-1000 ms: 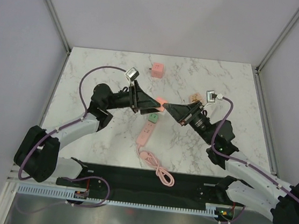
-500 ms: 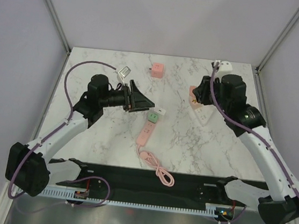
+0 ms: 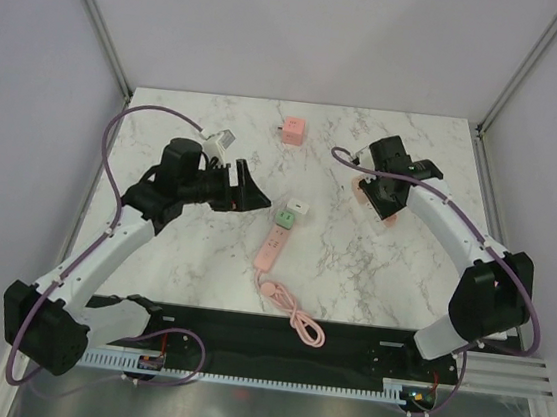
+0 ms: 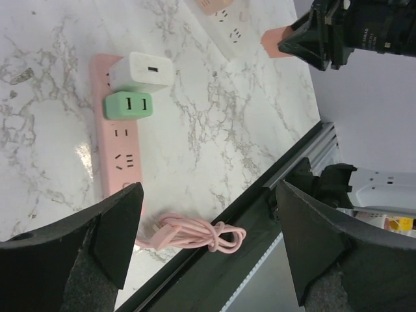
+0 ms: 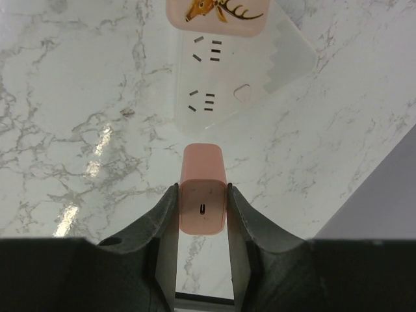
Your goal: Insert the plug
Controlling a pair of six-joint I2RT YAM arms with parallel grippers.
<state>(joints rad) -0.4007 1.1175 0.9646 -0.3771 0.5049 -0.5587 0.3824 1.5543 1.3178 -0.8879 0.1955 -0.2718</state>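
One pink plug (image 5: 203, 195) points lengthwise toward the white power strip (image 5: 257, 71).

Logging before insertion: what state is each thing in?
Left gripper: open, empty.
Right gripper: shut on pink plug, not inserted.
White strip: deer plug in, other sockets free.
Pink strip: white charger and green charger in.
Cable: coiled.
Pink cube: loose.

Marble table (image 3: 192, 259) — pink strip (image 3: 272, 248), white strip (image 5: 227, 91)
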